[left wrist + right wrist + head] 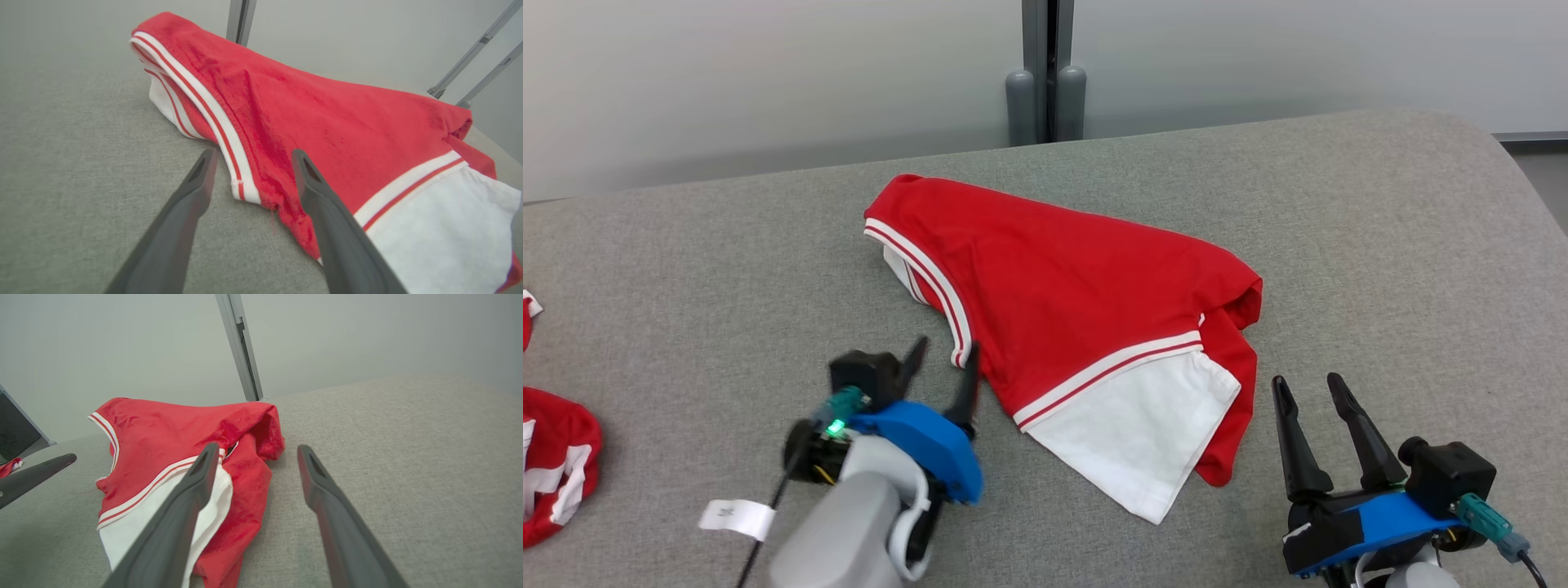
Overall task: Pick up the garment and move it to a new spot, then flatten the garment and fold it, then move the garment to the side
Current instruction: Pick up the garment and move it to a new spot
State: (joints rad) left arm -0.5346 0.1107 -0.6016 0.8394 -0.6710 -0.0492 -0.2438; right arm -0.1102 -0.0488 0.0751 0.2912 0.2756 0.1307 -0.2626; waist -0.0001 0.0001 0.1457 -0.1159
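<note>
The garment [1070, 327] is a red piece with white-and-red striped trim and a white panel, lying loosely folded in the middle of the grey table [1380, 229]. My left gripper [943, 355] stands open at the garment's near left corner, one finger on each side of the striped edge, holding nothing. In the left wrist view the garment [327, 122] lies just ahead, its corner between the two spread fingers of the left gripper [251, 157]. My right gripper [1307, 388] is open just right of the cloth, apart from it. The right wrist view shows the garment [171, 433] left of the right gripper [257, 451].
A second red-and-white garment [551, 465] lies bunched at the table's left edge. A white tag [737, 518] hangs from the left arm's cable. A grey post [1045, 73] stands behind the table's far edge. Bare grey table [408, 457] stretches to the right.
</note>
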